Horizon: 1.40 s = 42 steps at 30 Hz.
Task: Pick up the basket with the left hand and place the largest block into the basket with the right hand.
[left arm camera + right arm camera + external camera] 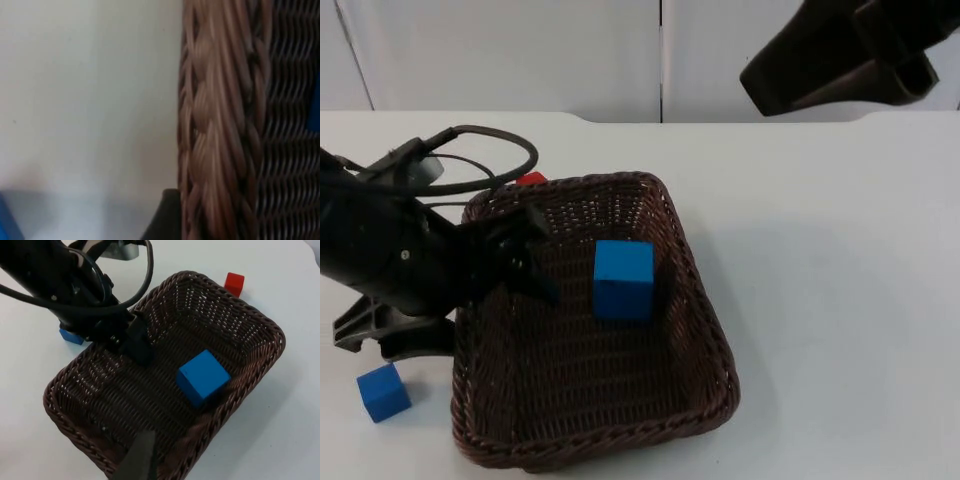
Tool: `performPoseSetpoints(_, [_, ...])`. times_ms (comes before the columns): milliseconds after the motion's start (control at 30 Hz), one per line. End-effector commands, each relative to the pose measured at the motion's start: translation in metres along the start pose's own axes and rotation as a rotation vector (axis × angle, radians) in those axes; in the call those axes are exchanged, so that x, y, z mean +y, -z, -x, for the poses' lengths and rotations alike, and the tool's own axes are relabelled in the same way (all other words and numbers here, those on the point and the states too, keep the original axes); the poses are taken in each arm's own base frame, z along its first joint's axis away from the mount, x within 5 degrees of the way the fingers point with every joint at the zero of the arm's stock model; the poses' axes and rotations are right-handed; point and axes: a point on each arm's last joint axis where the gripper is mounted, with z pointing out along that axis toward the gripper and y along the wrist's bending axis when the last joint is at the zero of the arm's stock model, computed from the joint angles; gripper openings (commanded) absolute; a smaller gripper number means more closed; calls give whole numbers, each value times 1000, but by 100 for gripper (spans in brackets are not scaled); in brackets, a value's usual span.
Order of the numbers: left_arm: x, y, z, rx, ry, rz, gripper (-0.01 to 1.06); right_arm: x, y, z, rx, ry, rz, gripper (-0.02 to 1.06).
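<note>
So my left gripper (525, 255) is clamped on the stiff wicker basket (710, 330) rim, light big blue block (623, 279) inside; can't tell the right gripper's (770, 85) finger state.

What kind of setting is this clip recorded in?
Probably a lab test bench: a bare white table top ending at a grey partition wall, with only a wicker basket and small coloured blocks, such as the large blue block.

Large blue cube (623, 279) is seen in brown wicker basket (700, 300) on white bench (840, 250). Small blue cube (384, 392) lies left of basket; small red cube (531, 179) behind it.
</note>
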Motion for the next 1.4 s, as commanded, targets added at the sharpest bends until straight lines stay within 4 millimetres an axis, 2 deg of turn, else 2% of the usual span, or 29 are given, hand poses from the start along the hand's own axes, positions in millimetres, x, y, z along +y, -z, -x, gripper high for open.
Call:
performPoseSetpoints(0, [-4,1,-1,6,-6,-18,79,-1,3,1,-11,-10,-3,90])
performPoseSetpoints(233, [-9,9,1,-20,-30,-37,79,-1,3,1,-10,-8,-2,90])
performPoseSetpoints(633, [-16,11,-5,43,-53,-114,79,0,3,0,-8,-7,-2,90])
performPoseSetpoints(800, [-20,14,-3,19,-98,-148,79,0,3,0,-8,-7,-2,90])
performPoseSetpoints(1133, [-25,43,6,-108,-279,-102,79,-1,3,2,-30,-7,-8,90])
performPoseSetpoints(1367, [-29,63,7,-156,-324,-81,79,-2,3,4,-52,-4,-17,90])
